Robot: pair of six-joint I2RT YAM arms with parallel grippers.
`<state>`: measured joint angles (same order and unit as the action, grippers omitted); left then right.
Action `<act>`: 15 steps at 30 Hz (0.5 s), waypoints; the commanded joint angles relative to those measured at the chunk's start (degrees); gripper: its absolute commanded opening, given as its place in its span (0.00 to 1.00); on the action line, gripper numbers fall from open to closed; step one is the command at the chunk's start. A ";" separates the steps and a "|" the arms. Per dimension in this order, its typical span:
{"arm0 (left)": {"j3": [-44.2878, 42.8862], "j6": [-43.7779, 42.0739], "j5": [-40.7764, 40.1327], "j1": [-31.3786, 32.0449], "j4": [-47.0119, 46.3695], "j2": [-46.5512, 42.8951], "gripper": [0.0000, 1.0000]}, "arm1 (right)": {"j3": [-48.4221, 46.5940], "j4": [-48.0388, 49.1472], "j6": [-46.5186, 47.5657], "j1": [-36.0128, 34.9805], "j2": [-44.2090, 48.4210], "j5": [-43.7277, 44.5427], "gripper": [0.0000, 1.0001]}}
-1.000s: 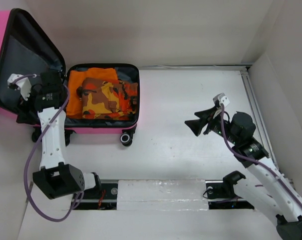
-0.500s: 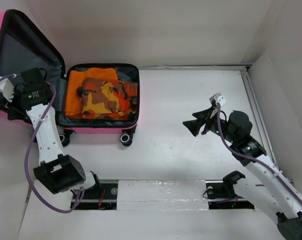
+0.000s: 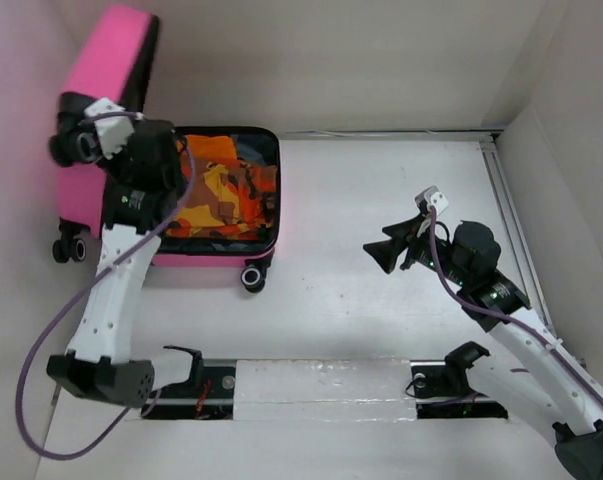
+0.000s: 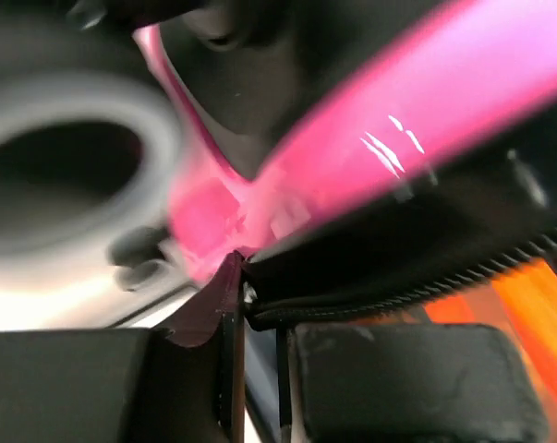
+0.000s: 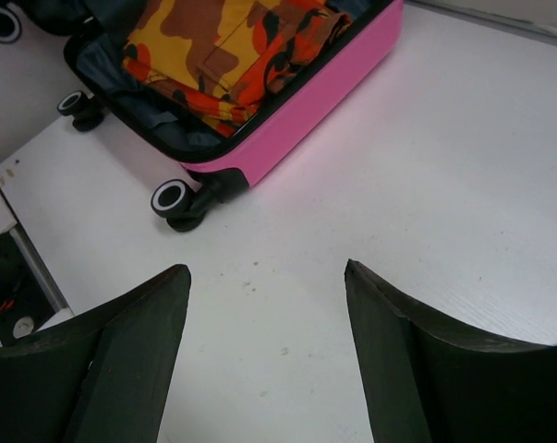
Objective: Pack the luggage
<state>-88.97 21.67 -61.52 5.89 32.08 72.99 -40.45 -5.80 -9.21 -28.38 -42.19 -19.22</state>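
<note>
L end effector [image 4: 260,332] pinched narrow on lid rim of hot-pink hard-shell suitcase [image 3: 106,60], lid raised; orange camo clothes [image 3: 226,195] inside. R end effector [image 5: 269,277] wide, empty, over white counter [image 3: 381,180].

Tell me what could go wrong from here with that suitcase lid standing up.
The left gripper pinches only the thin edge of the lid; it might slip and the lid fall. The camouflage clothes lie close to the luggage rim and could catch in the seam. The luggage sits on wheels and could roll when pushed.
</note>
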 commanded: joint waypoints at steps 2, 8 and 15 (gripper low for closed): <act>6.24 -3.11 22.27 12.73 -15.09 -11.97 0.00 | -2.53 2.38 0.78 -0.80 0.44 1.03 0.74; 20.93 -11.56 63.94 13.27 -24.96 -23.16 0.54 | -2.53 2.90 0.78 -1.85 -1.83 2.87 0.74; 13.31 -16.93 98.41 13.27 -16.44 -15.96 0.77 | -3.06 2.90 0.78 -3.52 -5.70 8.32 0.74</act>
<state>-71.11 7.38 13.30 19.05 16.12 53.54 -40.75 -5.58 -9.17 -30.92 -47.35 -14.44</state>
